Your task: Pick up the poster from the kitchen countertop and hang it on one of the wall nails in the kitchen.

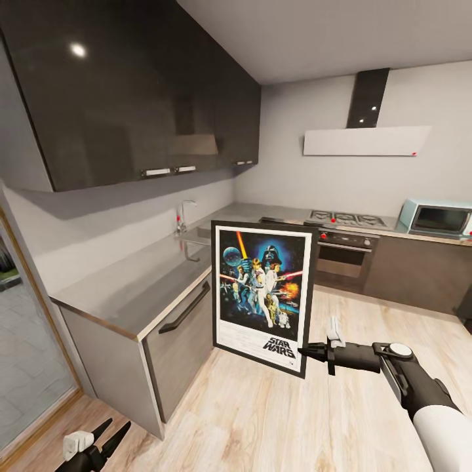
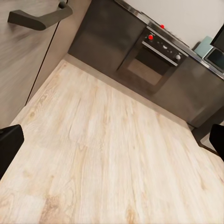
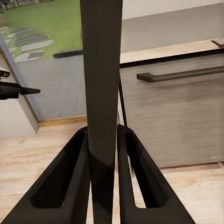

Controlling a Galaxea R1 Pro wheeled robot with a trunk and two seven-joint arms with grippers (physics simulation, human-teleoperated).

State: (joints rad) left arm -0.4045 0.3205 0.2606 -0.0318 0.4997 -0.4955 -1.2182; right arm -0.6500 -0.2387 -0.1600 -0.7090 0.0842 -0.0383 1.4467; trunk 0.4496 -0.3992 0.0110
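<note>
So the left end effector [image 1: 105,438] hangs low over the pale wood plank floor [image 1: 262,419], black fingers spread, nothing in them. Up beside it runs the long grey metal-look kitchen surface [image 1: 131,288]. Right of that, the black-framed rectangular Star Wars poster [image 1: 263,296] floats upright, its lower right edge pinched by the right end effector [image 1: 309,351].

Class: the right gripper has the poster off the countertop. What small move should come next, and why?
Probably turn toward a wall to look for a nail. The right gripper grips the poster by its lower right edge, upright over the floor, clear of the countertop; no nail is visible yet.
</note>
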